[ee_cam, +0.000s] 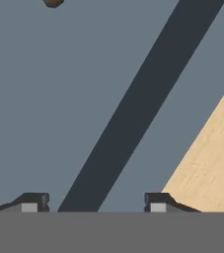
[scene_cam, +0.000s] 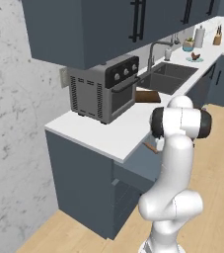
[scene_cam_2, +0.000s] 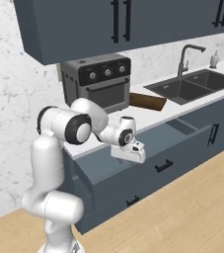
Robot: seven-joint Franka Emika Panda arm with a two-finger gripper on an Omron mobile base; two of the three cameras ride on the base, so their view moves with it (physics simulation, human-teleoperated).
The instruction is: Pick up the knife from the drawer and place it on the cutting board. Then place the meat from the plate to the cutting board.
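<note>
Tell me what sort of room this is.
A kitchen, plainly: a white counter with a sink and faucet, a toaster oven, and dark slate-blue cabinets with an open drawer below.

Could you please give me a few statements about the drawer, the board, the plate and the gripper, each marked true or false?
1. The drawer is pulled open. True.
2. The cutting board lies inside the sink. False: it lies on the counter between the toaster oven and the sink.
3. The gripper is over the open drawer, its fingers apart with nothing between them. True.
4. The plate sits beside the toaster oven. False: it is on the counter beyond the sink.
5. The meat is on the plate. True.
</note>
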